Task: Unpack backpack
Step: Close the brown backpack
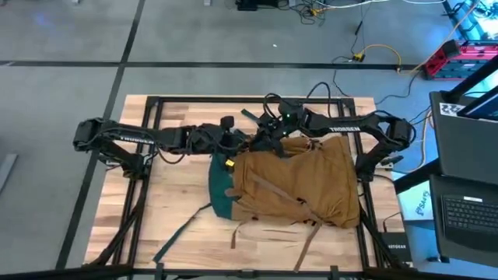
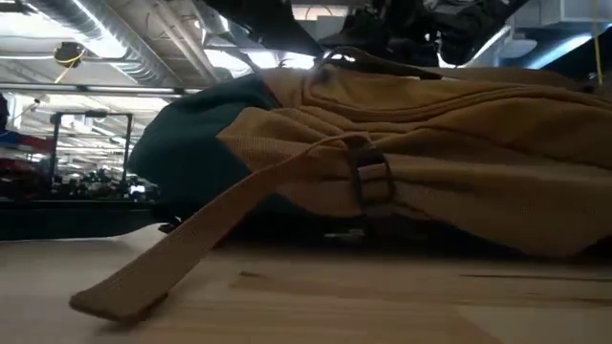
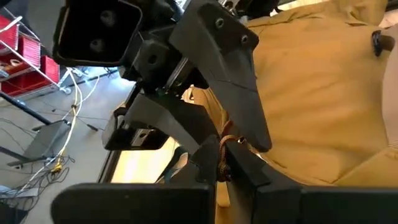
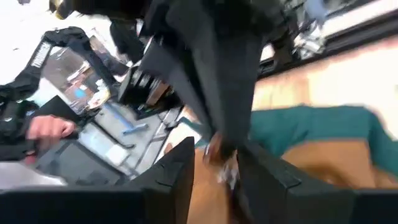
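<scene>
The tan backpack (image 1: 303,183) lies flat on the wooden table, its teal base (image 1: 220,190) toward the left. In the low view the backpack (image 2: 430,143) fills the frame, and a tan strap (image 2: 191,248) trails from it onto the tabletop. Both grippers meet at the backpack's far left corner. My left gripper (image 1: 247,144) reaches in from the left and my right gripper (image 1: 264,141) from the right. In the left wrist view, my left gripper (image 3: 225,177) is shut on a braided orange-brown pull cord. My right gripper (image 4: 217,171) stands nearly shut around a small pale thing. My left gripper pinches the braided pull cord (image 3: 222,149) between its two fingers, at the backpack's far edge. It comes in roughly level from the table's left. My right gripper has a small pale piece (image 4: 227,165) between its fingers at the same corner; the blur hides which part it is.
Loose teal and tan straps (image 1: 183,229) lie on the table toward the near edge. Black frame rails (image 1: 148,132) run along the table's sides. A laptop (image 1: 467,210) stands off the table's right edge. A person's hand (image 4: 50,127) shows beyond the table.
</scene>
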Robot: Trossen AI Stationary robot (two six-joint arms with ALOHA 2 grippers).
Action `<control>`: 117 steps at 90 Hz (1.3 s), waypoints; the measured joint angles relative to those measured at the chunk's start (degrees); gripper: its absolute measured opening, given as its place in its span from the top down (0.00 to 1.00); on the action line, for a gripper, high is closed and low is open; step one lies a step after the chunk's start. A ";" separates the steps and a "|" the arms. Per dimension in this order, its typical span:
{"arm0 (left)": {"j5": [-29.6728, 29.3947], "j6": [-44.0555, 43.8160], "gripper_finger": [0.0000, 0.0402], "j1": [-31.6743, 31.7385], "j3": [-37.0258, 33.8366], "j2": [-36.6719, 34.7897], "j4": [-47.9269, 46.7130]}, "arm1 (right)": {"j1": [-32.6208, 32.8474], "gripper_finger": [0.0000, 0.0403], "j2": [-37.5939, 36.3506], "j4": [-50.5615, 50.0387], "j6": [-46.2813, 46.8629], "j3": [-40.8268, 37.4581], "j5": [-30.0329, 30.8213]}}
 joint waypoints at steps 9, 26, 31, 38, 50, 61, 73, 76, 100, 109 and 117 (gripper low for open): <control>0.21 -0.62 1.00 0.32 0.09 0.01 -0.18 | -0.03 0.73 0.08 -0.60 -0.60 0.66 0.05; 0.32 -1.34 1.00 0.47 0.07 0.05 -0.58 | 0.00 0.76 0.06 -2.95 -3.19 0.75 1.25; 0.29 -1.45 1.00 0.49 0.06 0.08 -0.76 | 0.02 0.78 0.05 -3.98 -4.43 0.79 1.84; 0.26 -1.60 1.00 0.52 0.05 0.13 -1.02 | 0.05 0.80 0.04 -5.42 -6.16 0.84 2.66; 0.06 -1.75 1.00 0.53 0.01 0.14 -1.06 | 0.03 0.94 0.02 -5.82 -8.93 0.86 2.96; -0.05 -3.21 1.00 0.53 0.00 0.14 -1.03 | 0.01 0.96 0.02 -5.76 -11.30 0.86 3.12; -0.90 -7.00 0.97 1.00 -0.02 0.14 -1.37 | -0.01 0.98 0.02 -5.75 -12.18 0.84 4.25; -0.77 -7.89 0.95 1.26 -0.02 0.14 -1.55 | -0.01 0.99 0.02 -5.84 -12.61 0.84 4.55; 0.53 -14.11 0.76 1.73 2.19 -0.10 -5.39 | -0.03 1.00 -0.01 -5.59 -12.99 0.82 5.11; 0.85 -22.23 0.69 1.58 3.54 -0.10 -8.45 | 0.02 1.00 -0.07 -5.51 -13.22 0.80 5.93; 2.95 -29.69 0.64 0.80 3.74 -0.04 -9.71 | 0.04 1.00 -0.06 -5.63 -13.66 0.78 6.77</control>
